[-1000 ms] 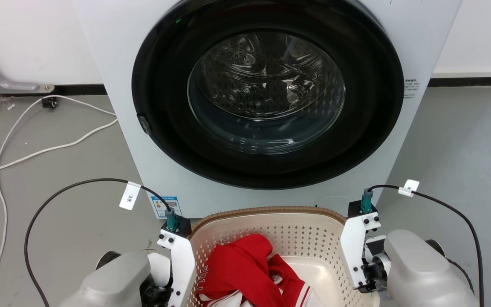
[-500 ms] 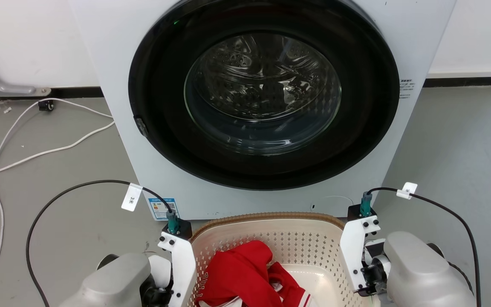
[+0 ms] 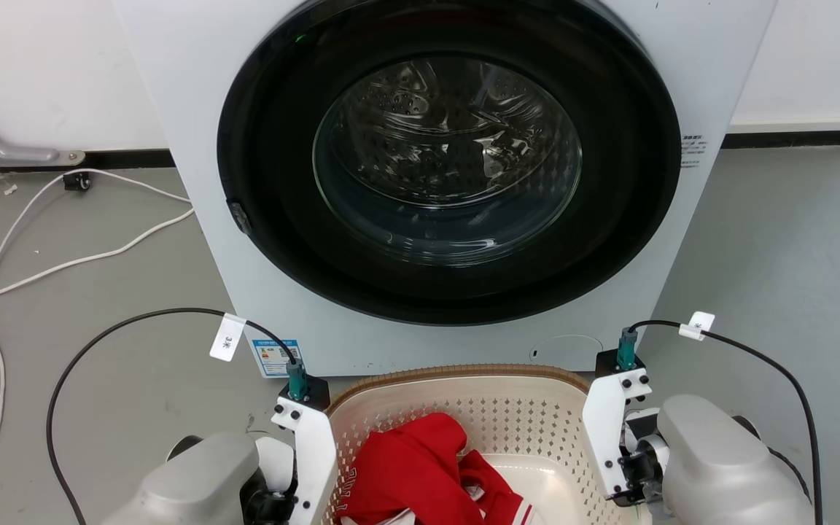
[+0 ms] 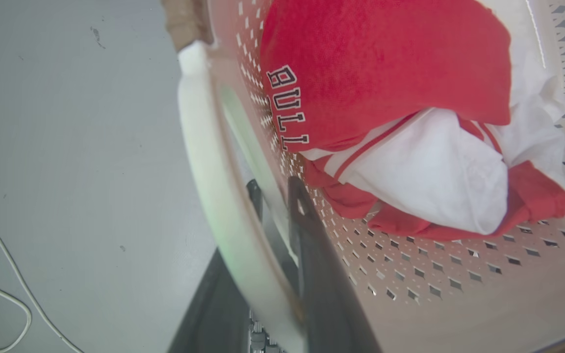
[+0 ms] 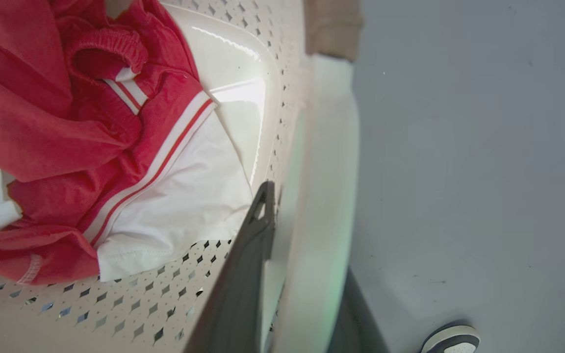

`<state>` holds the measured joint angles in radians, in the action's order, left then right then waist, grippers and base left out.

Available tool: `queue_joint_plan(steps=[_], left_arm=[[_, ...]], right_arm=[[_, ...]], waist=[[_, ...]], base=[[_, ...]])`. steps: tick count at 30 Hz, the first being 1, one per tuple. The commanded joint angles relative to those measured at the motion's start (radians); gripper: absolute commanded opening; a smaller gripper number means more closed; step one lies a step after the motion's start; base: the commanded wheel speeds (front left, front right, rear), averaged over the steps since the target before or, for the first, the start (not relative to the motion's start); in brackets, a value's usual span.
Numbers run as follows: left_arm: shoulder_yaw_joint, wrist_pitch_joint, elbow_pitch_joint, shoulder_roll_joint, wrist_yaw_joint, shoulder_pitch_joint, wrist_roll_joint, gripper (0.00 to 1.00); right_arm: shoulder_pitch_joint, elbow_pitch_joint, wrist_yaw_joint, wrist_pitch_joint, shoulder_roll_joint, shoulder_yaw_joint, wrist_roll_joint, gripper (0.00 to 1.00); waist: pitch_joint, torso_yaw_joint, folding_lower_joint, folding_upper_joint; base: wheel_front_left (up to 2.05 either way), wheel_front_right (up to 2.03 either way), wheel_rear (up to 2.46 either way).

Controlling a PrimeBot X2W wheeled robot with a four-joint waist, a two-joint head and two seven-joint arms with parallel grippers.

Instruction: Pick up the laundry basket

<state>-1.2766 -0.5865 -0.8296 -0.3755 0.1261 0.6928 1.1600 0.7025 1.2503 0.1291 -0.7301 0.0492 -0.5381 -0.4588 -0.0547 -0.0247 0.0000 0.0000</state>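
Observation:
The cream laundry basket (image 3: pixel 464 373) with its brown woven-look rim lies at the bottom of the head view, between my two forearms. Red and white clothes (image 3: pixel 420 467) lie inside it. In the left wrist view my left gripper (image 4: pixel 275 196) is shut on the basket's white side handle (image 4: pixel 199 162), one finger inside against the perforated wall (image 4: pixel 434 274) and one outside. In the right wrist view my right gripper (image 5: pixel 302 220) is shut the same way on the other white handle (image 5: pixel 326 162); its outer fingertip is hidden behind the handle.
A white washing machine (image 3: pixel 194 182) with its round dark door (image 3: pixel 449 182) shut stands just beyond the basket. White cables (image 3: pixel 63 219) trail over the grey floor on the left. A shoe (image 5: pixel 451 338) shows on the floor beside the right handle.
The whole head view has shifted slightly. The basket rim now sits a little lower in the picture, still overlapping the bottom edge of the washer. Both grips are unchanged.

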Motion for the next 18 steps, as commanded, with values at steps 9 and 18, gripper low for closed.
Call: queue_joint_plan(steps=[9,18], left_arm=[[-0.008,-0.022,0.009,-0.003,0.008,0.002,-0.001,0.00],[-0.008,-0.024,0.012,-0.007,0.008,0.001,0.005,0.00]], right_arm=[[0.026,-0.001,0.003,0.003,0.002,-0.015,-0.013,0.00],[0.033,0.004,0.003,0.007,0.002,-0.022,-0.020,0.00]], waist=[[0.000,0.003,0.0000,0.0000],[0.000,0.004,0.0000,0.0000]], base=[[0.00,0.00,0.00],[0.00,0.00,0.00]])
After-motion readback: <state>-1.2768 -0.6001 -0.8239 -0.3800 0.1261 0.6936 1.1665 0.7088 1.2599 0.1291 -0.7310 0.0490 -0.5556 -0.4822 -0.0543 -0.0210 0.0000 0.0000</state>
